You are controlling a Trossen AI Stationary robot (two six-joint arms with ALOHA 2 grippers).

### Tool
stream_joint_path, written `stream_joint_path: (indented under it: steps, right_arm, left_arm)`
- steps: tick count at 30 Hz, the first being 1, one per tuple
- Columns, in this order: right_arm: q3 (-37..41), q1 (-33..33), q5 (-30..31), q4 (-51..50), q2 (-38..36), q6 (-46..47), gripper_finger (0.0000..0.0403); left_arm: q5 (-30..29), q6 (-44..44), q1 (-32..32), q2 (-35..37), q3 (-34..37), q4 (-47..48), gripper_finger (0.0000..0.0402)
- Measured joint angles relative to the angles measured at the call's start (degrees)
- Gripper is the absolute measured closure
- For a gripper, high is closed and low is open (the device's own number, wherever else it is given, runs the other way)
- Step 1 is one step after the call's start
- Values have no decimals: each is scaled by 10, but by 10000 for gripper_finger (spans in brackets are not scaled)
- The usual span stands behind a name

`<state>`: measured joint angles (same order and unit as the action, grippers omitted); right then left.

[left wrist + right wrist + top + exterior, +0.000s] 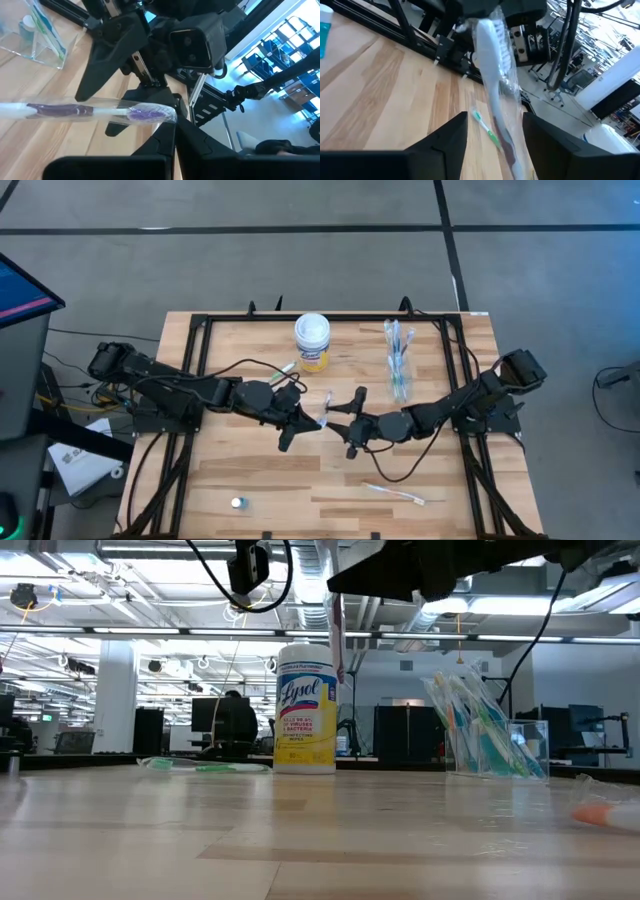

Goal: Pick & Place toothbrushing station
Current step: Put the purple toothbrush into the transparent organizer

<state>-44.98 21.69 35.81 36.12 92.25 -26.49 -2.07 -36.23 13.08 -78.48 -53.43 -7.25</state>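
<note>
Wrapped toothbrush [324,411] held above table [250,470] centre, between both grippers.
Left gripper [305,420] jaws clamped on toothbrush; right gripper [340,415] at 3 o'clock, jaws apart around it. Clear cup [399,365] of brushes toward 1 o'clock; canister [312,342] toward 12.

purple-white toothbrush [95,111], yellow-labelled canister [313,341]

We see open tabletop [300,480] toward the front, broken only by a lone toothbrush [394,494] and a small tube [238,503], while the canister [312,342] and clear holder [399,370] crowd the back.
</note>
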Motion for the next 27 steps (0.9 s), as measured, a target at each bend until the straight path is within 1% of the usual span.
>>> stream_joint_path:
  steps: [13,17,22,23,27]
  right_arm:
    - [-18,-1,0,-5,1,-5,277]
    - [-18,-1,0,-6,1,-5,310]
    - [-18,-1,-3,-8,1,-5,380]
    - [-18,0,-2,-8,1,-5,389]
    - [-18,-1,-3,-6,1,-5,390]
  left_arm:
    - [0,3,0,0,0,-2,401]
    - [0,4,0,0,0,-3,401]
    - [-2,12,0,0,0,-7,401]
    - [-2,19,0,0,0,-8,400]
    - [-1,31,0,0,0,-7,396]
